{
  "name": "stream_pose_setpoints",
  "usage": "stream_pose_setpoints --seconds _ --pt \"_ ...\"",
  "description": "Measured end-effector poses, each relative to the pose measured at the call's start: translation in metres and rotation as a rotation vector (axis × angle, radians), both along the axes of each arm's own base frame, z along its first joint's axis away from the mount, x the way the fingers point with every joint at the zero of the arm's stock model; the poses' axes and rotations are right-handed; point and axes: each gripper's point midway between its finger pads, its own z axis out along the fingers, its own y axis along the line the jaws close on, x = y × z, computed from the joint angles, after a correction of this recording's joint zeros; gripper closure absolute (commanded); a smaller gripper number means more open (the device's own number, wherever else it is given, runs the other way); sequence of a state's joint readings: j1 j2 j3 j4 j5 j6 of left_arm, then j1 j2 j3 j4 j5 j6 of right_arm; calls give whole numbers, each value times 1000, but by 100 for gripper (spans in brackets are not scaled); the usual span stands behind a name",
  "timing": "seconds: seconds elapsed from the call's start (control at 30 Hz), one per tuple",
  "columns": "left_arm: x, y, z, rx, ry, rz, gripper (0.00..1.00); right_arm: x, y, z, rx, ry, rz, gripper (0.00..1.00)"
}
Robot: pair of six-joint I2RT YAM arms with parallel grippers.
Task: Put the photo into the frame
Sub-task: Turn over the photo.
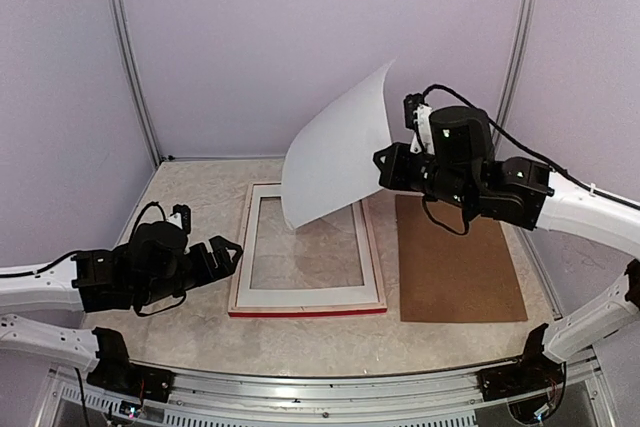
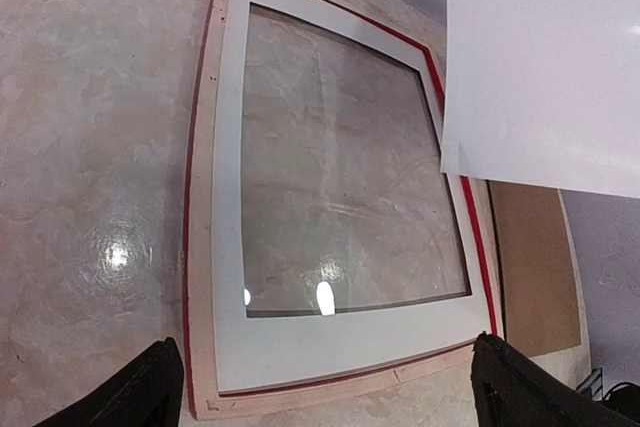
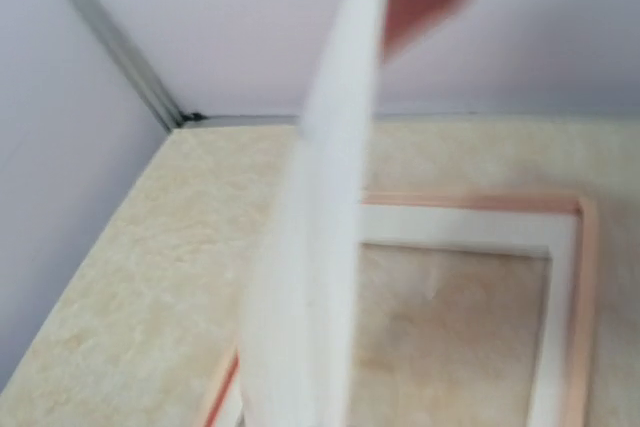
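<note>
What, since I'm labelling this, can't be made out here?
Print side of the photo: top view shows only its white back; right wrist view blurred, edge-on.
Fingertips of the right gripper: top view, lost at the photo's edge.
Fingers of the left gripper: left wrist view, cut by the bottom edge.
Far-right corner of the frame: top view, covered by the photo.

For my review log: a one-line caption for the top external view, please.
Right gripper holds the photo aloft, white back showing, over the frame; left gripper open beside it.
</note>
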State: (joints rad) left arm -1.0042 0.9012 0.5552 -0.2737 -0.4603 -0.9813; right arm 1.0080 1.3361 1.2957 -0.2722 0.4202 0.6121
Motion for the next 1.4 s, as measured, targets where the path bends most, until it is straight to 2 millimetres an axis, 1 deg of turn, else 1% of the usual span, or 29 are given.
stream_pose_setpoints --seconds 0.03,0.07,0.13,0.2,0.27,0.33,0.4,0.43,0.5,0.6,0.7,0.77,0.83,0.9,1.07,1.17,1.23,1.4 --pt "-1 2 -1 -1 0 5 1 3 -8 -14 34 29 -15 100" --pt "-1 4 0 -3 -2 10 1 6 -18 -33 65 66 -37 100" --pt "-1 7 0 -7 -5 19 1 6 -27 -76 93 155 -66 100" --pt "-1 8 2 -12 -8 24 1 -2 -29 -125 99 258 -74 100" --pt "-1 8 2 -15 -9 25 1 -11 -35 -166 103 353 -96 100" --pt "-1 8 2 -14 -8 25 1 -20 -44 -195 114 422 -126 100" --pt "-1 8 1 -12 -6 25 1 -26 -51 -213 127 469 -159 100" --pt "-1 7 0 -10 -5 25 1 -27 -55 -218 137 483 -173 100" --pt "-1 7 -1 -4 -1 25 1 -27 -59 -217 168 494 -197 100" --pt "-1 7 -3 1 2 25 1 -23 -66 -200 245 482 -221 100" --pt "-1 7 -3 1 2 25 1 -11 -79 -183 341 459 -254 100" --pt "-1 7 -3 1 3 25 1 -7 -83 -181 380 461 -263 100" --pt "-1 7 -3 1 3 25 1 -3 -83 -186 394 478 -265 100" --pt "-1 6 -4 1 4 25 1 -2 -75 -197 402 515 -246 100" --pt "-1 6 -6 6 9 24 1 -7 -52 -238 414 644 -188 100" --pt "-2 5 -6 5 10 23 1 -10 -42 -253 427 702 -166 100" --pt "-2 5 -6 4 11 23 1 -11 -36 -254 451 722 -148 100" --pt "-2 5 -6 4 11 23 1 -8 -25 -247 520 736 -105 100"
